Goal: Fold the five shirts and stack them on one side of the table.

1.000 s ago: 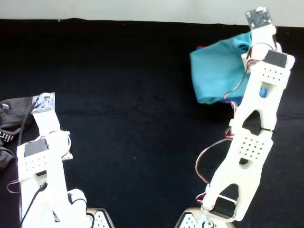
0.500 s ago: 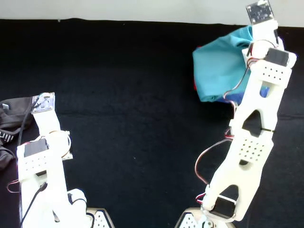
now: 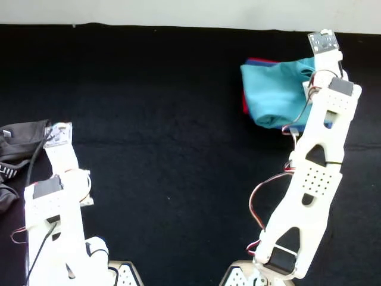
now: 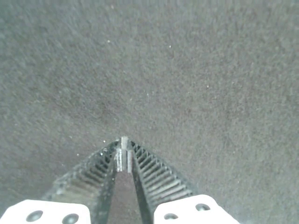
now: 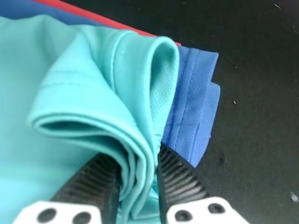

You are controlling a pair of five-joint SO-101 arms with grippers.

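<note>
1 teal shirt tight in R tool, over blue/red stack; L tool closed, empty.

Open passage: the wide middle of the black table, between the two arms, from near edge to far edge. Right side blocked: the right arm stretches over it to the far corner, where the right gripper pinches the teal shirt lying on a blue shirt and red shirt. Left side blocked: the left arm and a dark garment bunched at the edge.
</note>
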